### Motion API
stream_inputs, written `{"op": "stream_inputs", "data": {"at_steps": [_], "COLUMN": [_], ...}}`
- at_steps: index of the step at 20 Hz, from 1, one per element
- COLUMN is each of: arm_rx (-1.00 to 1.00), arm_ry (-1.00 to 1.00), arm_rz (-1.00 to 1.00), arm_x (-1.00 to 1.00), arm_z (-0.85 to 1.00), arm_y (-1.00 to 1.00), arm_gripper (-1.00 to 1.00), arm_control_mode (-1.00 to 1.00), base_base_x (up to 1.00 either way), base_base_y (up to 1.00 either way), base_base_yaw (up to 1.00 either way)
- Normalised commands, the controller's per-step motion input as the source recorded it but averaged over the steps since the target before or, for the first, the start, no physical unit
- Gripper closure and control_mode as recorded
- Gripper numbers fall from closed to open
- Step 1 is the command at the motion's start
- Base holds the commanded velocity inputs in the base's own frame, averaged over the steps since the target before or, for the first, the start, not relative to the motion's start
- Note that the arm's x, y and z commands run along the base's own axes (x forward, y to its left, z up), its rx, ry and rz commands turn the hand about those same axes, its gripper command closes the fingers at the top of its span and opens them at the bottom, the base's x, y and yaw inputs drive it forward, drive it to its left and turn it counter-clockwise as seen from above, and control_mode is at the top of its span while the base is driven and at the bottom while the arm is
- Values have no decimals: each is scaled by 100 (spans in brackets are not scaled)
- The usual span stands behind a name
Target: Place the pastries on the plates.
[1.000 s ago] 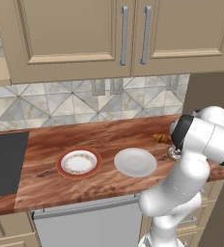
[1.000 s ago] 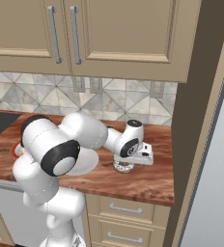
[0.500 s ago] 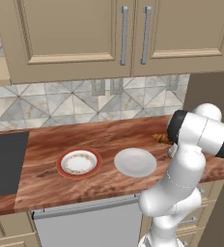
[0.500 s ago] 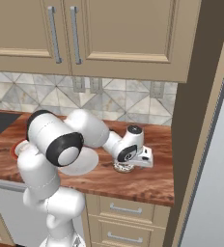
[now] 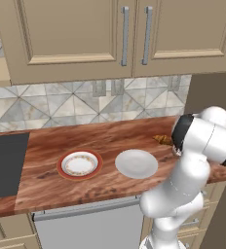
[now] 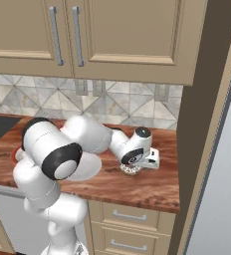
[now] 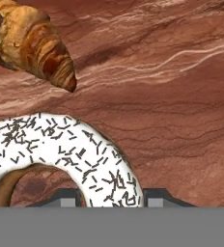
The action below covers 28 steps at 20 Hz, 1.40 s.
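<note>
Our arm has dropped lower; our claw (image 7: 111,195) is closed on the donut (image 7: 65,154) near the counter's (image 5: 105,141) right end.

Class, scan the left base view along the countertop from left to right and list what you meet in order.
Dark cooktop → red-rimmed patterned plate → plain pale plate → croissant, part hidden by the robot's arm.

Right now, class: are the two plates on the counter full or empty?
Empty. The red-rimmed plate and the plain white plate carry nothing; the donut is held in our claw and the croissant lies on the bare wooden counter.
</note>
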Motion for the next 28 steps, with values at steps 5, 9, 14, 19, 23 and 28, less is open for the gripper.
{"op": "stream_inputs", "data": {"at_steps": [5,9,14,19,23,28], "arm_rx": [23,16,7,0,0,0], "arm_ry": [-24,-15,-3,0,0,0], "arm_rz": [1,3,1,0,0,0], "arm_x": [-14,-17,-12,-5,-5,0], "arm_z": [100,79,44,13,2,13], "arm_y": [41,100,100,100,100,100], "arm_gripper": [100,100,100,100,100,100], "arm_control_mode": [-100,-100,-100,-100,-100,-100], "base_base_x": [0,0,0,0,0,0], "base_base_y": [0,0,0,0,0,0], "base_base_yaw": [0,0,0,0,0,0]}}
